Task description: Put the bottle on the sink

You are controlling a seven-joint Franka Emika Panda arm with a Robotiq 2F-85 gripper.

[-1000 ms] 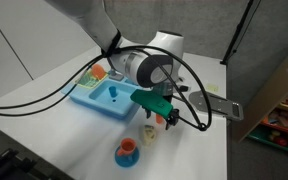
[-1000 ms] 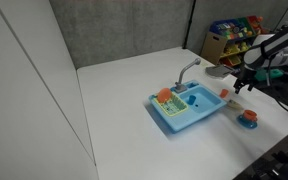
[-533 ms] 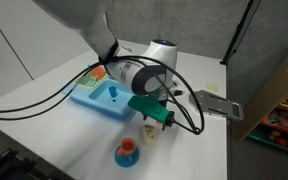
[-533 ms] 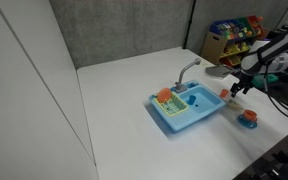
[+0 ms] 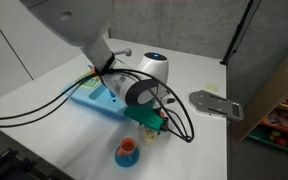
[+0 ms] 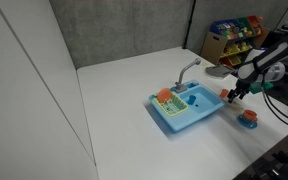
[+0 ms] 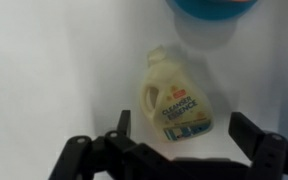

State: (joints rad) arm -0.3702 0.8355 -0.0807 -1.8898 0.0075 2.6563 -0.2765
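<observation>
Gripper [image 7: 189, 140] is hanging spread wide just over the bottle [image 7: 174, 95], which is resting on the white table [image 7: 44, 70], its long side pointing out between the two fingers, its top pointing towards a blue plate [image 7: 214, 8], with the sink [image 6: 182, 124] near the bottle across open table.

Small cream-yellow bottle [image 7: 174, 98]: looked smooth, faintly glossy plastic. Light-blue rectangular toy sink [image 6: 199, 117]: looked glossy moulded plastic. White tabletop [image 7: 54, 70]: appeared matt, smooth.
</observation>
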